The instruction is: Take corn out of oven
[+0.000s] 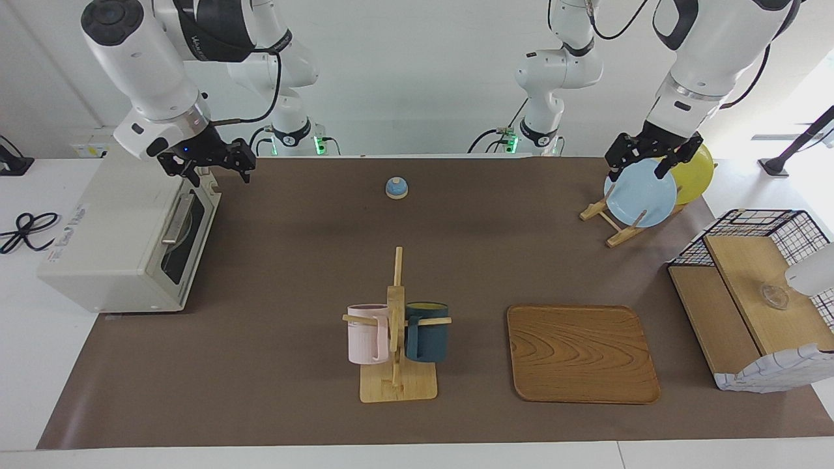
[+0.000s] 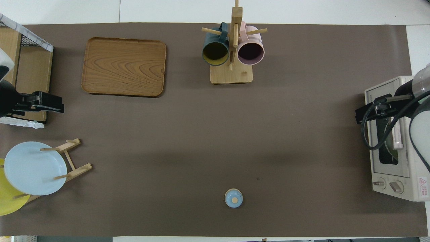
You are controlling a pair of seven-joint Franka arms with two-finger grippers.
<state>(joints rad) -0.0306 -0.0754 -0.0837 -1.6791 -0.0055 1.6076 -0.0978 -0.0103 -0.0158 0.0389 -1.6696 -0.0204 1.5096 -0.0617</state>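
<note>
The cream-white oven (image 1: 111, 247) stands at the right arm's end of the table, and it also shows in the overhead view (image 2: 389, 174). Its glass door is shut, with the bar handle (image 1: 174, 220) across it. The corn is hidden; I cannot make it out through the window. My right gripper (image 1: 210, 170) hangs open and empty just above the door's top edge; the overhead view shows it there too (image 2: 368, 112). My left gripper (image 1: 640, 168) is open and empty in the air near the plate rack, and the left arm waits.
A blue bell (image 1: 396, 187) sits mid-table near the robots. A mug tree (image 1: 397, 339) with a pink and a dark blue mug stands farther out, beside a wooden tray (image 1: 582, 354). A rack with a blue plate (image 1: 642, 193) and a yellow one, and a wire basket (image 1: 756, 286), are at the left arm's end.
</note>
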